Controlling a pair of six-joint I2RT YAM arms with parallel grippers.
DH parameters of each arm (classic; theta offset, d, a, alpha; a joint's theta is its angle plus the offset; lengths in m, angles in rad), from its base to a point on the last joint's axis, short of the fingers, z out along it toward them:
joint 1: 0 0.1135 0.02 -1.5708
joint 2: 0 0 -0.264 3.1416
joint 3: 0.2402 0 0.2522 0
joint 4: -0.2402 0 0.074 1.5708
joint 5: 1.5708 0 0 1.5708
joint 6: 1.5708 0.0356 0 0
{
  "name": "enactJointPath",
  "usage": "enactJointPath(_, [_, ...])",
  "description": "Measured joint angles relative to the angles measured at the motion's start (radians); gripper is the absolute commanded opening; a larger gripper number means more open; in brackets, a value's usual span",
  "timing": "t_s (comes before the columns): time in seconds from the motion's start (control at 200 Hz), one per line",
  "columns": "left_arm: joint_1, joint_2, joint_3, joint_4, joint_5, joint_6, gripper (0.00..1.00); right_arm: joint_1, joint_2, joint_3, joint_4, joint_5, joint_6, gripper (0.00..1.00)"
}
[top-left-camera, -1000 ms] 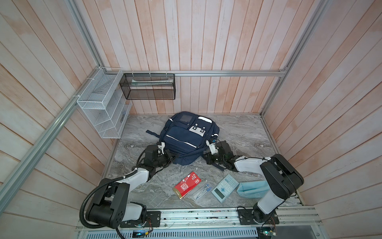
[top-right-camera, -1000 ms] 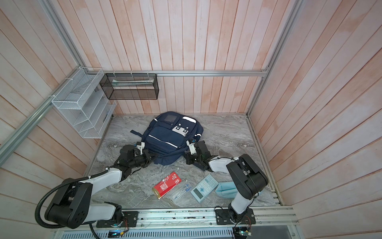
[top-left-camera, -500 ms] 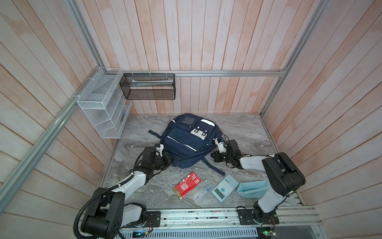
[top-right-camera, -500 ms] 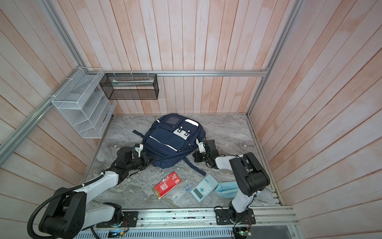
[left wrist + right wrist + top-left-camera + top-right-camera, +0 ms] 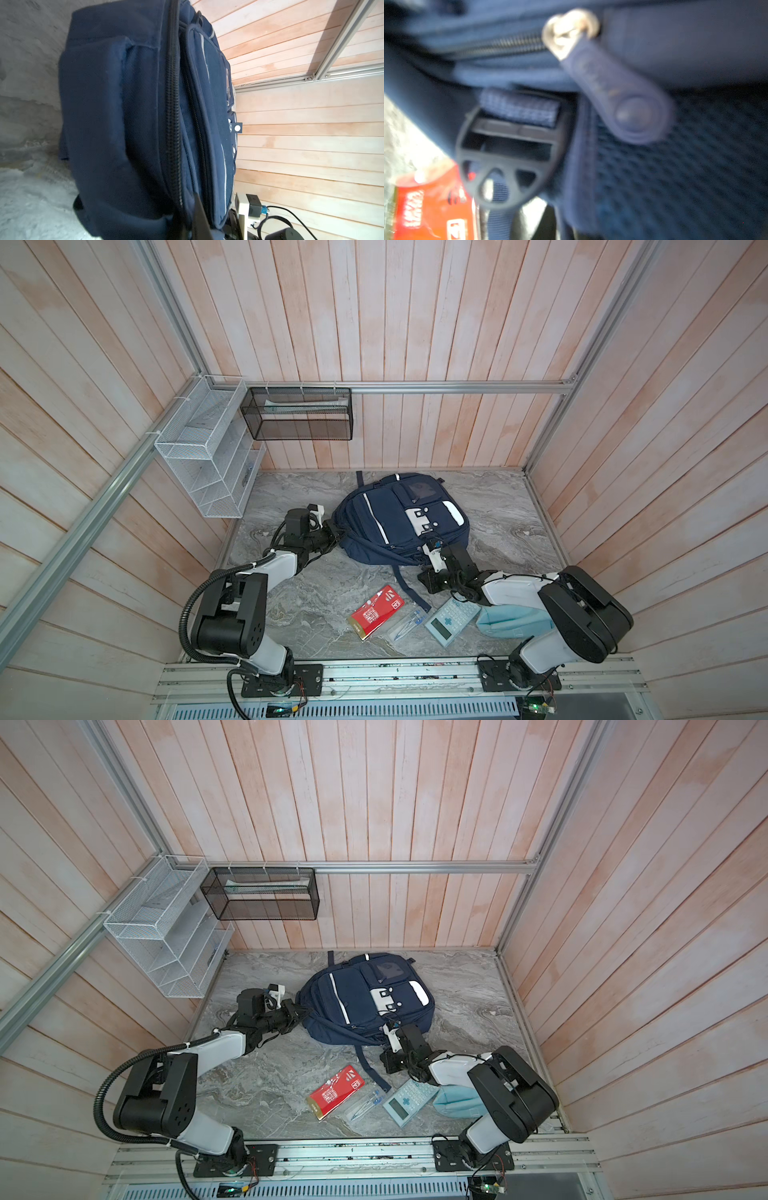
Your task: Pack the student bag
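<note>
Shows student bag (image 5: 401, 522) mid-table, turned clockwise against the earlier frame. Finds left gripper (image 5: 333, 532) clamped on its left edge. Cannot tell right gripper (image 5: 427, 540) spacing. Reveals blurred zipper pull (image 5: 616, 87) and buckle (image 5: 508, 149) in right wrist view only.

the student bag (image 5: 399, 526) lies flat at the middle back of the table (image 5: 307, 614); before it, in a row left to right, lie a flat packet (image 5: 377, 612), a sleeve of pens (image 5: 408, 624), a calculator (image 5: 452, 621) and a soft pouch (image 5: 511, 623); a wire rack (image 5: 203, 464) hangs on the left wall, a mesh basket (image 5: 299, 420) beside it on the back wall
</note>
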Motion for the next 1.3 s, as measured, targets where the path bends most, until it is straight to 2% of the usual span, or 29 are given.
enactJointPath(0.09, [0.005,0.01,-0.003,0.003,-0.012,0.008,0.14,0.013,-0.011,0.001,-0.003,0.034,0.004,0.5])
enactJointPath(0.16, [0.01,0.002,-0.008,0.005,-0.026,0.024,0.16,0.029,-0.051,-0.01,-0.012,0.08,0.001,0.55])
enactJointPath(0.205, [0.013,-0.013,-0.013,0.003,-0.041,0.032,0.34,0.038,-0.094,-0.021,-0.021,0.124,0.0,0.56])
enactJointPath(0.305, [0.021,-0.08,-0.019,-0.019,-0.075,0.062,0.58,0.04,-0.18,-0.037,-0.046,0.251,0.011,0.58])
enactJointPath(0.375, [0.022,-0.151,-0.019,-0.043,-0.106,0.085,0.66,0.04,-0.239,-0.054,-0.049,0.341,0.02,0.62])
enactJointPath(0.425, [0.011,-0.208,-0.019,-0.062,-0.132,0.107,0.69,0.037,-0.276,-0.066,-0.041,0.385,0.022,0.7])
enactJointPath(0.49, [-0.035,-0.279,-0.019,-0.082,-0.189,0.116,0.69,0.024,-0.31,-0.079,-0.004,0.417,0.001,0.73])
enactJointPath(0.52, [-0.066,-0.303,-0.019,-0.084,-0.211,0.117,0.66,0.013,-0.315,-0.08,0.014,0.419,-0.012,0.73])
enactJointPath(0.605, [-0.206,-0.322,-0.011,-0.072,-0.248,0.111,0.58,-0.06,-0.294,-0.059,0.063,0.374,-0.059,0.73])
enactJointPath(0.725, [-0.386,-0.212,0.026,-0.032,-0.26,0.087,0.48,-0.167,-0.174,0.076,0.065,0.285,-0.117,0.69])
enactJointPath(0.81, [-0.447,-0.113,0.041,-0.006,-0.264,0.074,0.41,-0.22,-0.088,0.183,0.055,0.232,-0.144,0.68])
enactJointPath(0.895, [-0.461,-0.032,0.037,0.008,-0.272,0.051,0.34,-0.253,-0.026,0.249,0.043,0.197,-0.149,0.67])
enactJointPath(1.09, [-0.446,0.07,-0.002,0.072,-0.262,0.041,0.33,-0.257,0.086,0.245,0.012,0.112,-0.101,0.61])
enactJointPath(1.3, [-0.314,0.107,-0.008,0.118,-0.223,0.06,0.33,-0.138,0.091,0.193,0.084,0.121,-0.053,0.54])
